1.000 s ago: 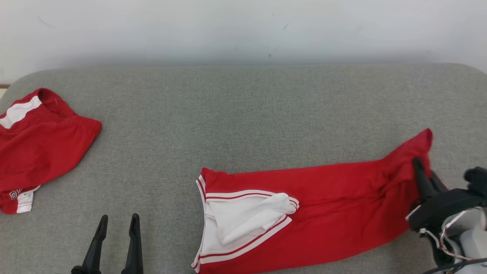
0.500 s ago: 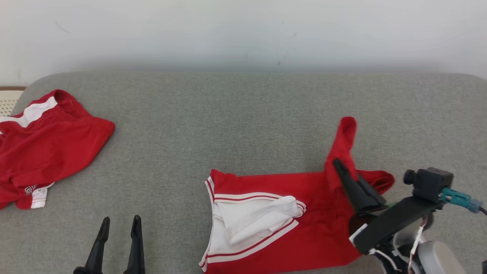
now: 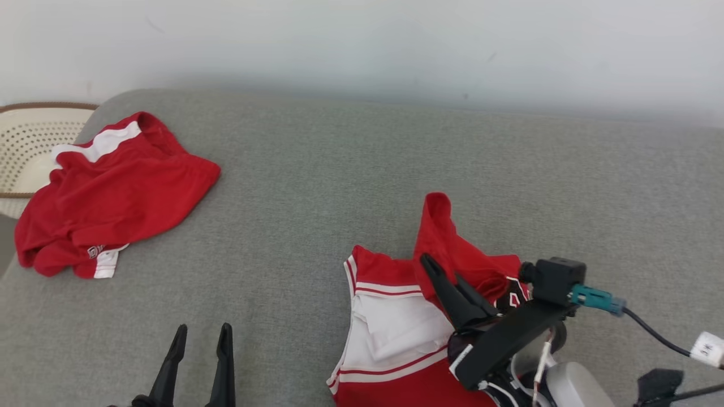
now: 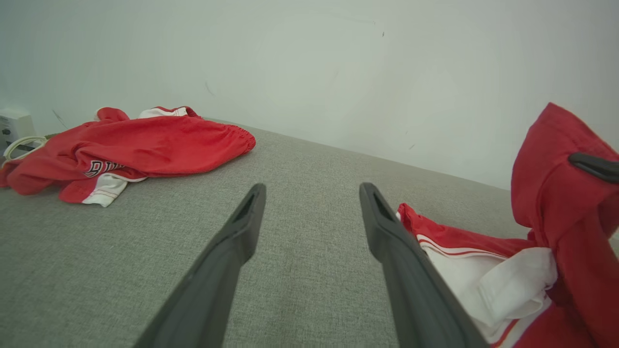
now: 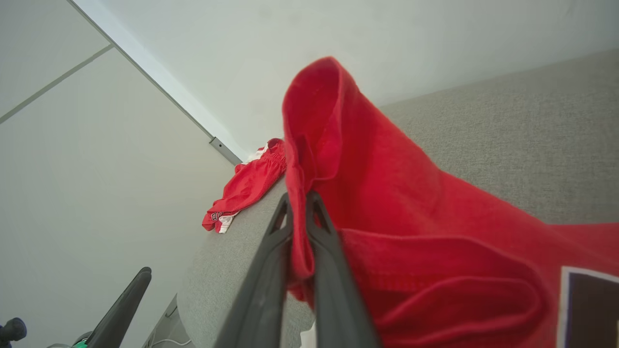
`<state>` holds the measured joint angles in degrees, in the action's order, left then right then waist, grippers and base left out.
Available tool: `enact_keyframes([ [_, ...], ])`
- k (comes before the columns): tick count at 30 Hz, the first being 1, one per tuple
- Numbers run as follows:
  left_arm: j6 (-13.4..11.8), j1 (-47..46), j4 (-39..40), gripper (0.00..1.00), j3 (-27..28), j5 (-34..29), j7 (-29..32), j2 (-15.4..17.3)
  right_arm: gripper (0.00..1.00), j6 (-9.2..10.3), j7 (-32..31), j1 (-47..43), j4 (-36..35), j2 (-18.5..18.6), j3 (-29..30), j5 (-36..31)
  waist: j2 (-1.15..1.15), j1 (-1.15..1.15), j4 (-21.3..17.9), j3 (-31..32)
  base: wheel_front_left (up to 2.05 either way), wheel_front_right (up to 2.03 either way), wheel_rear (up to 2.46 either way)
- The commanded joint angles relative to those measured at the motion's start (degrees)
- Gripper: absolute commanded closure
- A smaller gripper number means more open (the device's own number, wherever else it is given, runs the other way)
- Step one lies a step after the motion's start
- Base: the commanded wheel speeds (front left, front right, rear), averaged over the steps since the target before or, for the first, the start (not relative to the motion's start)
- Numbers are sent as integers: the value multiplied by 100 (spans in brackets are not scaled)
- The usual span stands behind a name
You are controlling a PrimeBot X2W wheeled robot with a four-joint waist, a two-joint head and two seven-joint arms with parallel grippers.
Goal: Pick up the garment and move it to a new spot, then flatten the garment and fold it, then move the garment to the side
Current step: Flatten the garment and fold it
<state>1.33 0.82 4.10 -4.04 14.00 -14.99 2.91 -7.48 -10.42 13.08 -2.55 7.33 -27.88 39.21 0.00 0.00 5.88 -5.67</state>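
Plain pale wall (image 3: 362,39) at the back, and in front of it a wide grey woven cushion surface (image 3: 317,186) that everything sits on. The thing that matters is the red sleeveless jersey with white-and-red striped trim (image 3: 396,345), down at the near edge of the cushion, so I'll place everything off that.

Well off to the jersey's left, toward the far corner, there's a crumpled pair of red shorts with a white side stripe (image 3: 113,192). Just past those, a cream perforated plastic basket (image 3: 22,147) pokes out beyond the cushion's edge. A stretch of grey fabric lies between shorts and jersey.

The right gripper (image 3: 440,267) is right over the jersey, fingers pinched tight on one red end of it. That end stands up as a tall flap, while the rest lies flat with the white inside showing. A black wrist camera with a teal plug (image 3: 557,280) sits just right of the flap, and the arm under it hides the jersey's right side.

The left gripper (image 3: 204,326) is near the jersey's left edge but apart from it, low over the cushion, fingers spread wide with nothing between them.
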Motion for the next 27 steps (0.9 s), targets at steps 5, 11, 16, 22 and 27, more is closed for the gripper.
enact_keyframes([
  [5, -21, -139, -85, 0, -140, 48, -26, -3, 100, -2, 197, 239, 594, -155, -145, -126, 0, 0, 291, -128, 0, 0, 0],
  [11, -9, -296, -195, 0, -282, 79, -26, 0, 100, -2, 390, 419, 1231, -200, -259, -83, 0, 0, 469, -202, 0, 0, 0],
  [16, -12, -309, -249, 0, -268, 92, -26, -1, 0, -2, 561, 572, 1368, -217, -464, 105, 0, 0, 435, -212, 0, 0, 0],
  [22, -11, -314, -281, 0, -222, 88, -26, 0, 0, -2, 1091, 764, 938, 59, -651, 523, 0, 0, 292, -191, 0, 0, 0],
  [27, -30, -265, -238, 0, -200, 76, -26, 0, 0, -2, 1561, 882, 518, 355, -486, 633, 0, 0, 190, -188, 0, 0, 0],
])
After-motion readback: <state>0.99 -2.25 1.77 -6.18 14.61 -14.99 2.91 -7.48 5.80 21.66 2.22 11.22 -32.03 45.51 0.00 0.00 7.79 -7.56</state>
